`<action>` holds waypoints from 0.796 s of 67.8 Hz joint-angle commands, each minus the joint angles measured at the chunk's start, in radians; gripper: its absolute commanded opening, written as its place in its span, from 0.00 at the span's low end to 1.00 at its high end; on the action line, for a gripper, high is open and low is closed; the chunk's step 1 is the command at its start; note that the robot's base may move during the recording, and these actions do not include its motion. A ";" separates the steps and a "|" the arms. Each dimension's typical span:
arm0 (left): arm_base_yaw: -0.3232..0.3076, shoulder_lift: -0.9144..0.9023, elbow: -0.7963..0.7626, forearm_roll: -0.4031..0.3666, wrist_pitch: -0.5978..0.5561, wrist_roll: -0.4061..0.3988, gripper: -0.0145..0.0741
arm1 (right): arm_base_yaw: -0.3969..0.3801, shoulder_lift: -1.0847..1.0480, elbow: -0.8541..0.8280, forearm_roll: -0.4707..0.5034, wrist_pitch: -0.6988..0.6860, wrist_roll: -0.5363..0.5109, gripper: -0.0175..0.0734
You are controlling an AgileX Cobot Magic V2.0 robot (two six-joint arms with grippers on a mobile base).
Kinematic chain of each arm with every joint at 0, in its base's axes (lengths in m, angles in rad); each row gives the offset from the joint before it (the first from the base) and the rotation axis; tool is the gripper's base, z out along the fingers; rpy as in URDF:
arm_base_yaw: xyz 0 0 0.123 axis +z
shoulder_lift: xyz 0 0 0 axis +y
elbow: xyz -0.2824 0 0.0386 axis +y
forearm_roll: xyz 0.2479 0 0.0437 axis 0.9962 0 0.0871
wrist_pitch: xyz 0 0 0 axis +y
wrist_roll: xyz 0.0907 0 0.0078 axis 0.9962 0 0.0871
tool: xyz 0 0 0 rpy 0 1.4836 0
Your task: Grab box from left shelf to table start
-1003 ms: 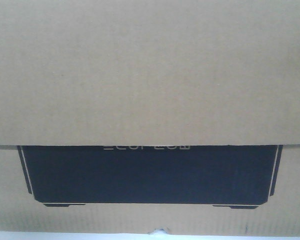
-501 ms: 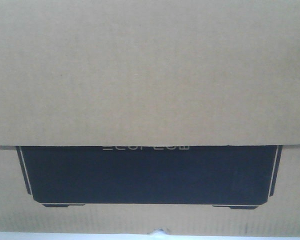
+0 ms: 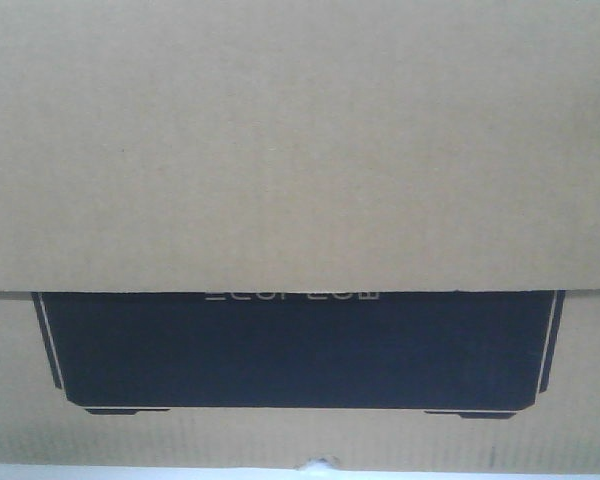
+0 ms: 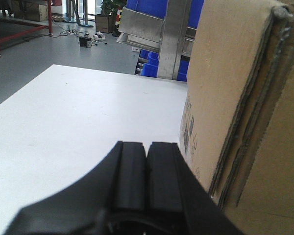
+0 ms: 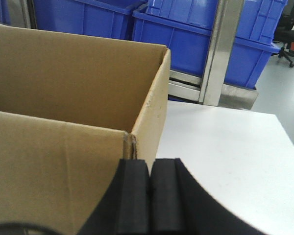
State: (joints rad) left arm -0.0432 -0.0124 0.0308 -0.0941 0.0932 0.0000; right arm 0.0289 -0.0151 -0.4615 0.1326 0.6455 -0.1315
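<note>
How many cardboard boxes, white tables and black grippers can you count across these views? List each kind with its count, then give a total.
Cardboard box: 1
White table: 1
Black grippers: 2, the left gripper and the right gripper
Total: 4

The box (image 4: 245,112) stands on the table (image 4: 78,117); the shelf (image 4: 152,32) and bins (image 5: 186,34) lie behind.
</note>
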 commanded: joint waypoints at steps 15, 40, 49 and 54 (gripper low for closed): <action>0.004 -0.014 -0.006 -0.007 -0.093 0.000 0.06 | -0.026 -0.004 0.187 -0.133 -0.256 0.132 0.25; 0.004 -0.014 -0.006 -0.007 -0.093 0.000 0.06 | -0.026 -0.004 0.496 -0.113 -0.595 0.140 0.25; 0.004 -0.014 -0.006 -0.007 -0.093 0.000 0.06 | -0.026 -0.004 0.496 -0.112 -0.608 0.140 0.25; 0.004 -0.014 -0.006 -0.007 -0.093 0.000 0.06 | -0.026 -0.004 0.496 -0.112 -0.606 0.140 0.25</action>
State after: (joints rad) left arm -0.0432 -0.0124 0.0308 -0.0941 0.0932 0.0000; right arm 0.0071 -0.0151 0.0285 0.0171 0.1354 0.0083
